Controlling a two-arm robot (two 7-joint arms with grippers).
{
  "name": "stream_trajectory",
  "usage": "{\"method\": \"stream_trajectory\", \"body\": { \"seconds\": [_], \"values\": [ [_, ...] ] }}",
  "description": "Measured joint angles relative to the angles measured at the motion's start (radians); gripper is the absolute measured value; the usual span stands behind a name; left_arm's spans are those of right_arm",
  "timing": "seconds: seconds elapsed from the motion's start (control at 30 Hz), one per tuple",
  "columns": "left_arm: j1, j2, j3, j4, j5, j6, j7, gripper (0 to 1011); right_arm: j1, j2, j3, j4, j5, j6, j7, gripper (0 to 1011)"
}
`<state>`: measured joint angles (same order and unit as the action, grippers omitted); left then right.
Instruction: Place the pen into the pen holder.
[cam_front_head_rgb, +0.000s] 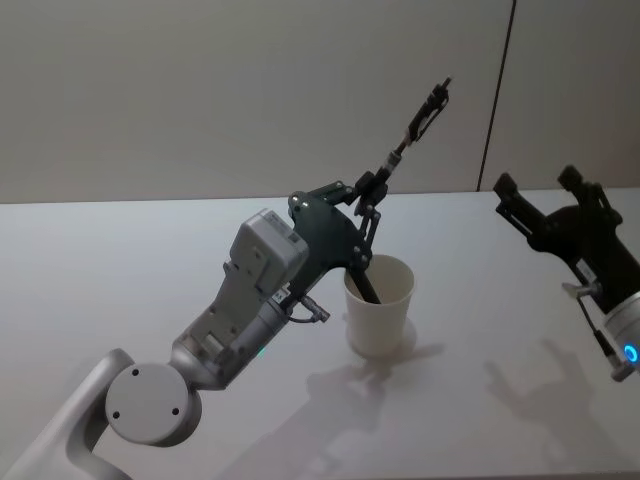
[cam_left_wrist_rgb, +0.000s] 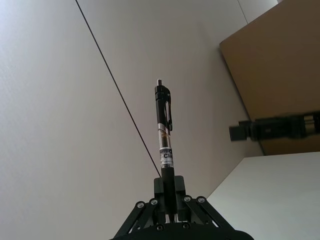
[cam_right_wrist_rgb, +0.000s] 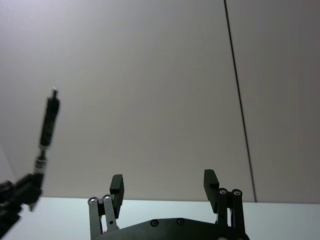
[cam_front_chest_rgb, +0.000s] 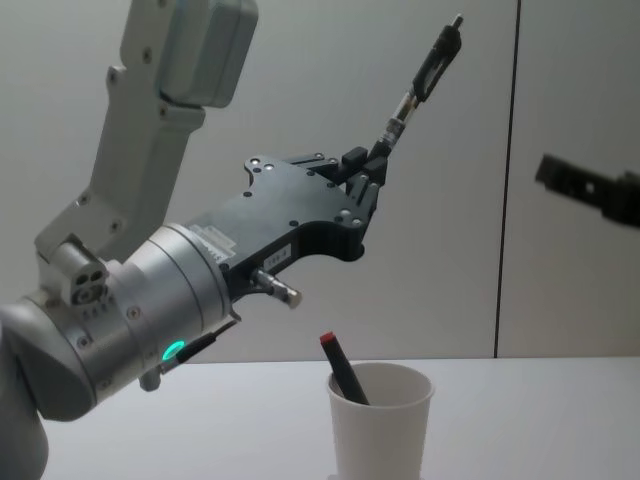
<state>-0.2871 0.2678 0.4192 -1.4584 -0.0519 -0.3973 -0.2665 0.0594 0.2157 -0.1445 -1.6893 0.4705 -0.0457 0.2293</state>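
Where the pen is: in the air over the cup, tilted up and away, lower end pinched.
Left gripper: clamped on the pen.
Right gripper: spread wide, well right of the cup.
Cup: upright on the table, a second pen leaning inside.

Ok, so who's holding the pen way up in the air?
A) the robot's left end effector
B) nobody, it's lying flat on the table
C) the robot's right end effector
A: the left end effector is shut on the pen, tilted up higher than the pen holder, while the right end effector is open and holds nothing.
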Motion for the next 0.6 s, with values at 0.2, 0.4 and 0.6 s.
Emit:
{"method": "stream_trajectory", "body": {
  "seconds": [0.2,0.4,0.6],
  "values": [
    [-0.001,0.0,0.0,0.001,-0.001,-0.002,-0.001,123,0.003,0.009,0.009,-0.038,0.085,0.022,0.059,1002],
    [-0.001,-0.001,0.0,0.002,-0.001,-0.004,-0.003,123,0.017,0.015,0.017,-0.062,0.185,0.06,0.115,1001],
    [-0.002,-0.001,0.0,0.003,-0.001,-0.004,-0.004,123,0.043,0.014,0.019,-0.067,0.264,0.103,0.157,1001]
  ]
}}
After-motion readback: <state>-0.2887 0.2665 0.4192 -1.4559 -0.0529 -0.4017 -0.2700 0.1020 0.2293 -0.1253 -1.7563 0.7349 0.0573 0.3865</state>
